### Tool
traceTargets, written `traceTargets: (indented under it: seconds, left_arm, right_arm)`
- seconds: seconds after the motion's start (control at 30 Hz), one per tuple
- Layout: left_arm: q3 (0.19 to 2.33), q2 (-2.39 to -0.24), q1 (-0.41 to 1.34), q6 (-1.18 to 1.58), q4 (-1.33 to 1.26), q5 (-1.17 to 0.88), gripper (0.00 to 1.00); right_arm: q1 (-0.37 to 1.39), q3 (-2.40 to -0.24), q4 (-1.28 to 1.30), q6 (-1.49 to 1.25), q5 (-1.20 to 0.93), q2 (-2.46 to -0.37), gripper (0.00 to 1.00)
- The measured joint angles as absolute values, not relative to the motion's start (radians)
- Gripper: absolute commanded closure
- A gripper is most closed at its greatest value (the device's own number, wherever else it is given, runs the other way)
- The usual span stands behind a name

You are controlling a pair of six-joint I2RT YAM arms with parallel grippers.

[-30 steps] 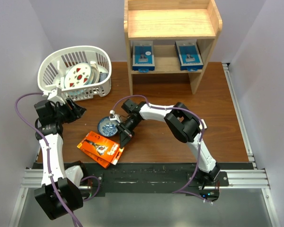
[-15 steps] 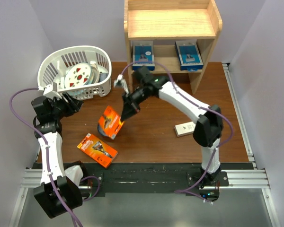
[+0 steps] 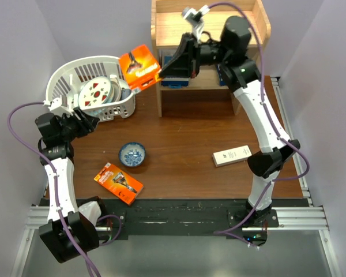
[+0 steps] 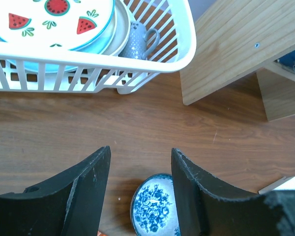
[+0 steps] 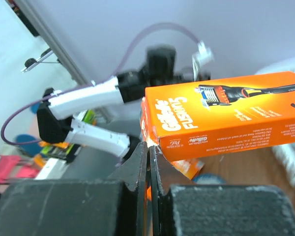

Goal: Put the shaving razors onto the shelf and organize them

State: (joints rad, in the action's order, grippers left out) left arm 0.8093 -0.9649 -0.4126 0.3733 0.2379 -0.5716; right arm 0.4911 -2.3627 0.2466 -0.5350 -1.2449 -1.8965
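Note:
My right gripper (image 3: 161, 71) is shut on the edge of an orange razor pack (image 3: 139, 66) and holds it high in the air, just left of the pine shelf (image 3: 210, 29). In the right wrist view the shut gripper (image 5: 149, 147) pinches the pack's corner (image 5: 226, 115). A second orange pack (image 3: 118, 183) lies on the table at the front left. A blue pack (image 3: 173, 82) on the shelf's lower tier is mostly hidden behind my right arm. My left gripper (image 3: 83, 122) is open and empty by the basket, with its jaws (image 4: 140, 150) spread above the table.
A white slotted basket (image 3: 92, 86) with plates and a mug stands at the back left. A blue floral bowl (image 3: 132, 154) sits mid-table and shows in the left wrist view (image 4: 157, 206). A white box (image 3: 232, 156) lies to the right.
My right arm lifted one orange pack from the front-left table, up and back to beside the shelf's top. The left arm shifted slightly.

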Motion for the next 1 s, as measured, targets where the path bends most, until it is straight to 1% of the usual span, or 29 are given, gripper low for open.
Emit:
traceTargets:
  seconds: [0.1, 0.27, 0.37, 0.57, 0.77, 1.0]
  left_arm:
    - [0.810, -0.967, -0.413, 0.355, 0.259, -0.570, 0.43]
    - [0.810, -0.971, -0.413, 0.340, 0.275, -0.570, 0.43]
    - [0.817, -0.981, -0.413, 0.329, 0.280, -0.572, 0.43]
    - [0.834, -0.987, -0.413, 0.321, 0.277, -0.602, 0.43]
    - [0.823, -0.978, -0.414, 0.319, 0.276, -0.619, 0.43]
    - [0.800, -0.965, -0.420, 0.313, 0.278, -0.622, 0.43]
  right_arm:
    - [0.474, -2.490, 0.152, -0.566, -1.242, -1.890, 1.00]
    - [0.394, -2.581, 0.039, -0.577, -1.194, -1.869, 1.00]
    - [0.316, -2.605, 0.004, -0.585, -1.160, -1.884, 1.00]
    - [0.222, -2.609, -0.023, -0.603, -1.115, -1.976, 1.00]
    - [0.226, -2.589, -0.004, -0.603, -1.109, -2.068, 1.00]
    - [0.228, -2.555, 0.004, -0.603, -1.108, -2.085, 1.00]
